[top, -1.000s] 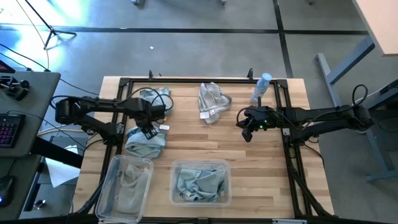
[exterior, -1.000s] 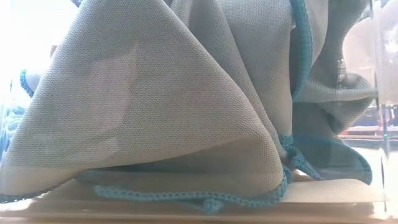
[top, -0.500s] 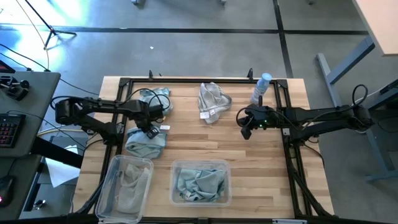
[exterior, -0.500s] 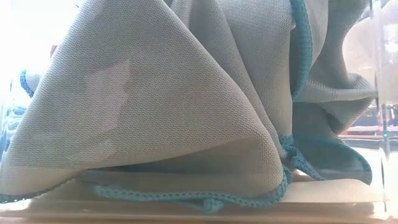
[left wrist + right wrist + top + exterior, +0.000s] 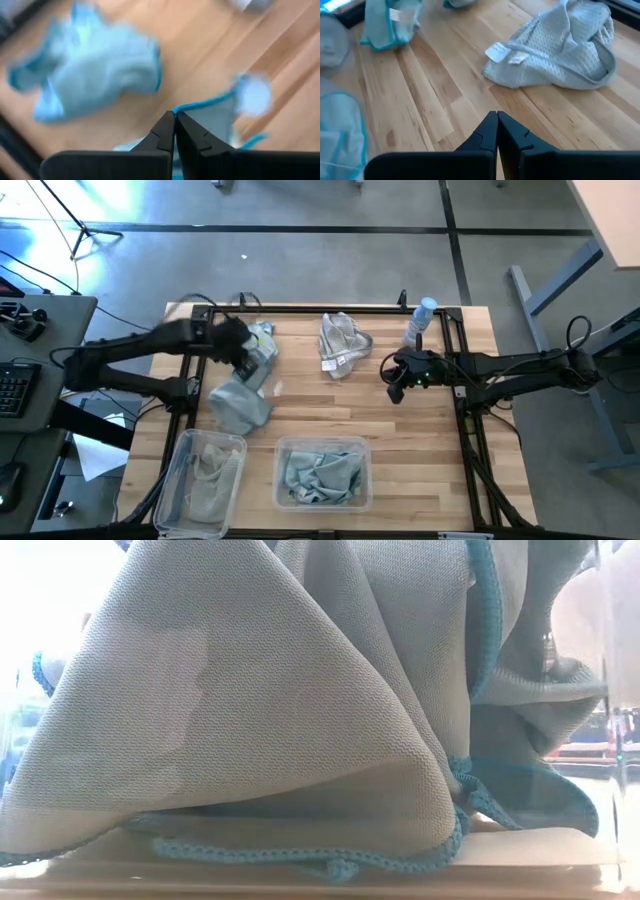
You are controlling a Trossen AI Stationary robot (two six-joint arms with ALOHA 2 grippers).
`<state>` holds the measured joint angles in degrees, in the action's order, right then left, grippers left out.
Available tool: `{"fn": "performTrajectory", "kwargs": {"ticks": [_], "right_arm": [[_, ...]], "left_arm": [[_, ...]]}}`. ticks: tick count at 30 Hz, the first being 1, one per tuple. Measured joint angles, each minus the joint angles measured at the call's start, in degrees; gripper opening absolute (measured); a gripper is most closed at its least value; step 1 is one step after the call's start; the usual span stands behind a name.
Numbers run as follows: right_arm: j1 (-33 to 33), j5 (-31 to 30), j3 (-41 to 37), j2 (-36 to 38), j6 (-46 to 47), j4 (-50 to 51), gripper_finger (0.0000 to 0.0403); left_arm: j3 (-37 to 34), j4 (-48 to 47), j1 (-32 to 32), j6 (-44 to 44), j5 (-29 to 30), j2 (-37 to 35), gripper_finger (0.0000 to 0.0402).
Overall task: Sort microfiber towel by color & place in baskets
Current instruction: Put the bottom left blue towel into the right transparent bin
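Observation:
My left gripper (image 5: pixel 174 117) hangs above the table's left part, shut on a teal-blue microfiber towel (image 5: pixel 238 405) that droops below it. A second teal towel (image 5: pixel 262 340) lies at the far left, and a grey-beige one (image 5: pixel 343 343) lies at the far middle. Near the front edge stand the two baskets. The narrower basket (image 5: pixel 180 498) holds a grey-beige towel, the wider one (image 5: pixel 283 498) teal towels. My right gripper (image 5: pixel 395 388) is shut on nothing above the table's right part. My left gripper pinches the teal towel's blue-stitched edge (image 5: pixel 200 106) between its two fingertips, slanting down from above. The towel hangs slack below the fingers (image 5: pixel 165 132). Whether its lower end (image 5: pixel 236 423) touches the table, I cannot tell.
A pale blue spray bottle (image 5: pixel 422 320) stands at the far right, close to my right arm. A black frame (image 5: pixel 300 310) runs round the table. Bare wood (image 5: pixel 330 405) lies between the towels and the baskets. In the low view a teal towel (image 5: pixel 300 700) in the wider basket fills the picture.
My left gripper has taken hold of the teal towel on the table's left part and gone up with it. The towel's upper part is drawn up from its heap and now hangs long below the fingers.

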<state>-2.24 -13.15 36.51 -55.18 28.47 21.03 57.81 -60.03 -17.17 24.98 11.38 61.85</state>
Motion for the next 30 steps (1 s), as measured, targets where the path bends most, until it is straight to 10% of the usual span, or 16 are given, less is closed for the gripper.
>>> {"fn": "performTrajectory", "kwargs": {"ticks": [14, 30], "right_arm": [[0.0, -3.5, 3.2, 0.0, -6.2, -16.5, 0.0035], [-2.7, -6.0, 31.0, -16.2, -31.1, -15.7, 0.0201]], "left_arm": [[32.5, 5.1, 0.0, -8.6, 4.4, 1.9, 0.0000], [59.1, 10.2, 1.3, -18.2, -8.1, 29.8, 0.0000]]}}
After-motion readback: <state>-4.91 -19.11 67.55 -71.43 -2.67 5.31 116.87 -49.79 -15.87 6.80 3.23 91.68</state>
